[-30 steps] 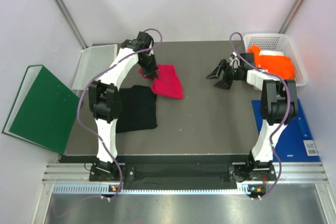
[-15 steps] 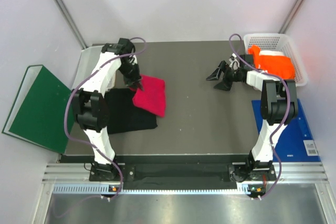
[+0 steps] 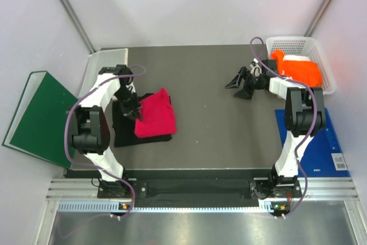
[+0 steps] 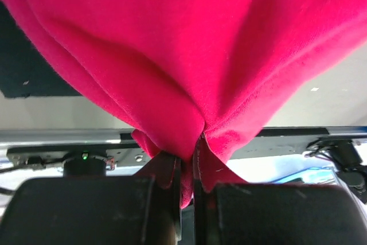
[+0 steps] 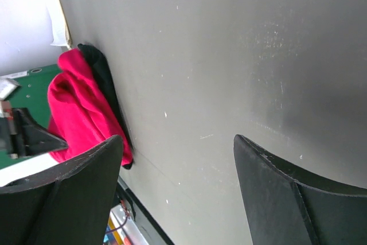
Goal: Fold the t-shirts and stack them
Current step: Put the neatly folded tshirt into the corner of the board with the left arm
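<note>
Crimson-pink t-shirt, clamped in the left gripper, hangs over the folded black t-shirt; orange t-shirt, far right of it, awaits folding, right gripper released.

At the left side of the desk a flat shirt lies near the front. A second shirt lies over its right part, with its left edge pinched in the left gripper. The right gripper hangs over the back right of the desk, well apart from both. Behind it, to the right, a basket holds a third shirt. A binder lies left of the desk, and a board lies at its right front.
</note>
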Controlling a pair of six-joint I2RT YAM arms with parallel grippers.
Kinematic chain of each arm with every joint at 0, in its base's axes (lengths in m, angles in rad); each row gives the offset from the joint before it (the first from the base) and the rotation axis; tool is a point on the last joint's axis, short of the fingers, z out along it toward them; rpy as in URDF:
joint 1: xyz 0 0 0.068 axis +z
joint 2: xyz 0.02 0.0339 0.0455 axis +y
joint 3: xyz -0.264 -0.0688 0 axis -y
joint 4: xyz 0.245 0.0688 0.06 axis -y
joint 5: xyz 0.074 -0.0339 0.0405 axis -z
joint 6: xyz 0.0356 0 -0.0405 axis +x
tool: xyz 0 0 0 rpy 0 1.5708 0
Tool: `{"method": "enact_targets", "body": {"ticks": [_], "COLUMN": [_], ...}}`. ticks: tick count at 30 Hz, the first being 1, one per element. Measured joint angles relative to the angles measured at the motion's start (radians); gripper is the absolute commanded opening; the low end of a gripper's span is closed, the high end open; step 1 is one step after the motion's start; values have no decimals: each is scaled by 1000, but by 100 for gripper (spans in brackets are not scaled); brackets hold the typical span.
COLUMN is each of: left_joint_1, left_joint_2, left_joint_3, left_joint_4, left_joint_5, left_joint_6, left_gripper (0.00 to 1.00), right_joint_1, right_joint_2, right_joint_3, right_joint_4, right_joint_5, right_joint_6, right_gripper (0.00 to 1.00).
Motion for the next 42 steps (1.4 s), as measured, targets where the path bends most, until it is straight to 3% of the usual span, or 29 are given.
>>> {"method": "enact_targets", "body": {"ticks": [8, 20, 23, 24, 26, 32, 37, 40, 42], "left_joint_1": [46, 84, 84, 84, 84, 84, 84, 86, 72], "left_joint_2": [-9, -10, 2, 6, 10, -29, -233, -338, -354], "left_joint_3": [-79, 39, 16, 2, -20, 21, 54, 21, -21], "left_joint_4": [13, 13, 12, 14, 7, 13, 143, 255, 323], "left_joint_5": [-85, -220, -235, -240, -251, -320, -286, -161, -74], "left_joint_6": [-9, -3, 0, 2, -1, -28, -39, -64, -90], "left_gripper": [0, 1, 55, 95, 99, 99, 99, 67, 0], "right_joint_1": [0, 2, 2, 2, 2, 2, 2, 3, 3], "right_joint_2": [0, 0, 2, 2, 2, 2, 3, 3, 3], "right_joint_3": [0, -7, -8, -8, -8, -8, -9, -15, -19], "right_joint_4": [0, -5, -10, -11, -13, -18, -19, -18, -21], "right_joint_5": [-1, -3, -4, -4, -5, -6, -6, -6, -6], "right_joint_6": [0, -6, -6, -6, -6, -6, -6, -6, -6], "right_gripper": [78, 78, 78, 78, 78, 78, 78, 78, 78]}}
